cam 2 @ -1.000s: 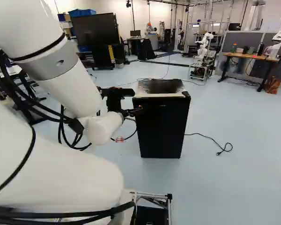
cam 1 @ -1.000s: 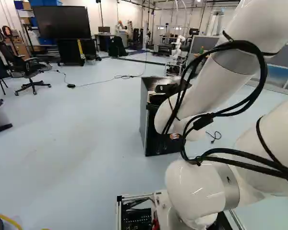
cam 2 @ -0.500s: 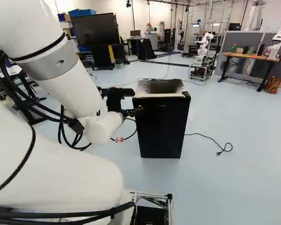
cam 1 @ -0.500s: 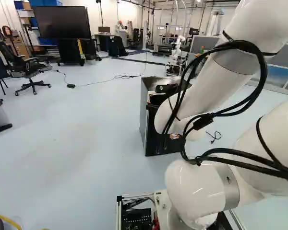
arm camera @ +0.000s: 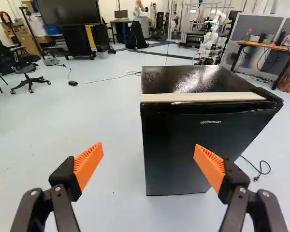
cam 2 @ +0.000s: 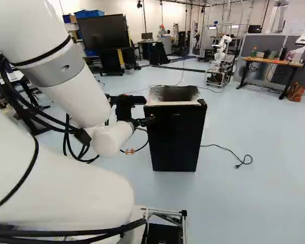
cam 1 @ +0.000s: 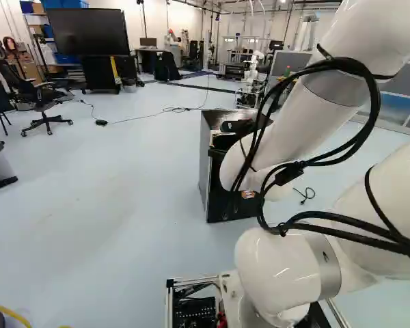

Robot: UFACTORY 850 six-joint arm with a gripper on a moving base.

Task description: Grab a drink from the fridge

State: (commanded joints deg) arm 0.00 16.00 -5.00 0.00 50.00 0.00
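The black fridge (cam 2: 176, 140) stands closed (contents hidden); the gripper (cam 2: 144, 121) hangs released, spread wide.

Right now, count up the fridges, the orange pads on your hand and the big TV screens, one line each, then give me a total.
Fridge: 1
Orange pads on the hand: 2
Big TV screen: 1
Total: 4

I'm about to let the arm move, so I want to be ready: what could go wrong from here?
The gripper stands open with only one finger lined up with the door of the fridge, so pushing ahead might knock the fridge rather than open it. The cables looping off the arm could snag as it moves.
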